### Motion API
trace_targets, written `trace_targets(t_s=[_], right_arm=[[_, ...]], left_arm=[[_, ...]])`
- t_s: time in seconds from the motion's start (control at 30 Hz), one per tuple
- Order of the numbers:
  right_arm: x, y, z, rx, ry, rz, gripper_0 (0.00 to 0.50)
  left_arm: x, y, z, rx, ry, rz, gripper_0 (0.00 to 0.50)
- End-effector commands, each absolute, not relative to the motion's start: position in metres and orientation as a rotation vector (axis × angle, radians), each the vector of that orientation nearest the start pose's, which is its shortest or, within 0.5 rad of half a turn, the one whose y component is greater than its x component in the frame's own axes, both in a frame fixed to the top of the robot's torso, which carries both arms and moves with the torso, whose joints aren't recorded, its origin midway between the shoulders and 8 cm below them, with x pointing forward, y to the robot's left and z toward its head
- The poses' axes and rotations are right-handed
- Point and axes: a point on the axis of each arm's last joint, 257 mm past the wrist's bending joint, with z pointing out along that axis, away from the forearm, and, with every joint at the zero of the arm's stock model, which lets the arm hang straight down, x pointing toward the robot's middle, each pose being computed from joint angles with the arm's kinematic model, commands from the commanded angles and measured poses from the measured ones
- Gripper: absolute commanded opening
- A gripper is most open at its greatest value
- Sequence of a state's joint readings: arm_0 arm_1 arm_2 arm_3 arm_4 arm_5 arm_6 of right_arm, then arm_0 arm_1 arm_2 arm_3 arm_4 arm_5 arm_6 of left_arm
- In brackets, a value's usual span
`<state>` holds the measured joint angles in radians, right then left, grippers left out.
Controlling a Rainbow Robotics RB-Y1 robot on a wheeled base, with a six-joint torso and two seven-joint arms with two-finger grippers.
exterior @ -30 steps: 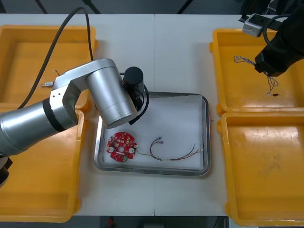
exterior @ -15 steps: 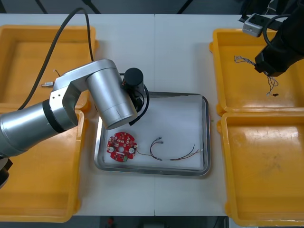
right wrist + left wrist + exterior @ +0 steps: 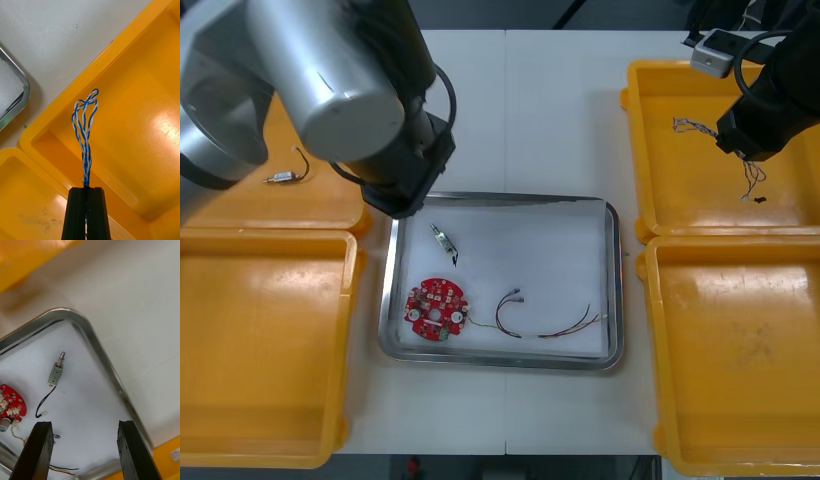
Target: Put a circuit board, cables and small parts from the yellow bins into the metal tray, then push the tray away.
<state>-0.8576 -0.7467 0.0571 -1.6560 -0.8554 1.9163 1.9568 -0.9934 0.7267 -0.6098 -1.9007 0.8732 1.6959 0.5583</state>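
Your front camera looks steeply down on the table (image 3: pixel 550 110), with the metal tray (image 3: pixel 550 250) at frame centre. Your left wrist camera sits close over that tray's corner. Your right one peers closely into a yellow bin (image 3: pixel 142 123), the tray's rim alongside.

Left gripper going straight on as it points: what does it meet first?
The left gripper, open above the metal tray, would likely meet its white floor beside the small metal part; depth unclear.

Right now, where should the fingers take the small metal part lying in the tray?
Probably best: grip the small metal part across its boxy body, from straight above. It lies flat on the white lining of the tray, apart from the circuit board; its pin and thin black lead offer little hold. The left gripper hangs open over the tray.
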Motion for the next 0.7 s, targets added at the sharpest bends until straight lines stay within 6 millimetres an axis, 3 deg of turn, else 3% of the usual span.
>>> trace_targets(t_s=[0.03, 0.33, 0.7], right_arm=[[0.51, -0.283, -0.045, -1.086, 2.387, -0.204, 0.0], [0.51, -0.283, -0.045, -1.086, 2.387, -0.204, 0.0], [0.51, -0.283, -0.045, -1.086, 2.387, -0.204, 0.0]], left_arm=[[0.506, 0.152, -0.04, -1.422, 2.212, -0.586, 0.5], [0.536, 0.238, 0.0, -1.555, 2.133, -0.55, 0.5], [0.578, 0.334, -0.007, -1.711, 1.976, -0.513, 0.5]])
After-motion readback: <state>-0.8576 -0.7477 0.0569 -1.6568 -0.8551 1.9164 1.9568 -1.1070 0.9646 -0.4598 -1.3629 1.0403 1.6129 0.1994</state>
